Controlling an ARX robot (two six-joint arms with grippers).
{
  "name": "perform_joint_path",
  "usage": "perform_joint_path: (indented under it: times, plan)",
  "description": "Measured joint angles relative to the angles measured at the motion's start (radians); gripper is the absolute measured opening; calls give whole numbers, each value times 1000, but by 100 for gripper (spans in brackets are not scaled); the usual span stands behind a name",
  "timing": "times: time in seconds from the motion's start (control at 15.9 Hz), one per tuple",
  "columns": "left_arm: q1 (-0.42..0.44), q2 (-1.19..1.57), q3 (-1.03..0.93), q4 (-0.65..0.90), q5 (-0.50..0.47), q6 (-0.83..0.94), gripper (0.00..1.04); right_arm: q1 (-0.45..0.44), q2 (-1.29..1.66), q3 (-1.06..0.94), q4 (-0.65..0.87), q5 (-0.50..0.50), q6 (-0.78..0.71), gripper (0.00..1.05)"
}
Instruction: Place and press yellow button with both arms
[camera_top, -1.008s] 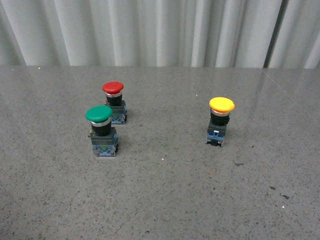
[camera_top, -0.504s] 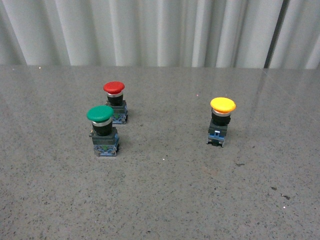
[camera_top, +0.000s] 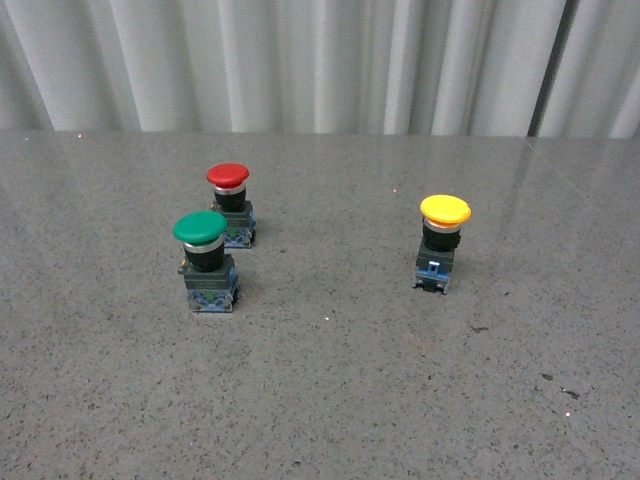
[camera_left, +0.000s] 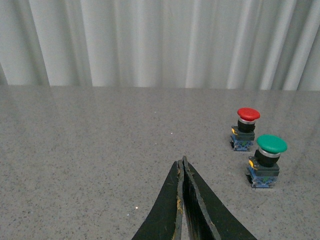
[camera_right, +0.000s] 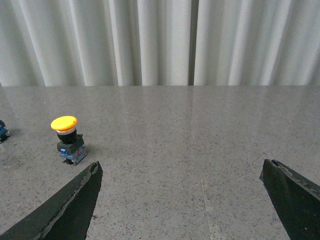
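The yellow button stands upright on the grey table, right of centre in the front view, with a yellow cap, black body and blue base. The right wrist view shows the yellow button too, beyond one black finger of my right gripper, which is open wide with nothing between its fingers. My left gripper is shut with its two black fingers pressed together, holding nothing, low over bare table. Neither arm shows in the front view.
A green-capped button and a red-capped button stand close together at the left of the grey speckled table. The left wrist view shows both the green-capped button and the red-capped button. Pale pleated curtains hang behind the table.
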Motion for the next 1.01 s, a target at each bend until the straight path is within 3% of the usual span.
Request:
perform_joint_path:
  times: [0.25, 0.38, 0.69, 1.01]
  plan:
    - [0, -71, -31, -27, 0, 0, 2, 0, 0, 0, 0, 0, 0, 98]
    - [0, -208, -30, -214, 0, -1, 2, 0, 0, 0, 0, 0, 0, 98]
    - [0, -231, -30, -205, 0, -1, 2, 0, 0, 0, 0, 0, 0, 98]
    - [0, -231, -30, -203, 0, -1, 53, 0, 0, 0, 0, 0, 0, 98]
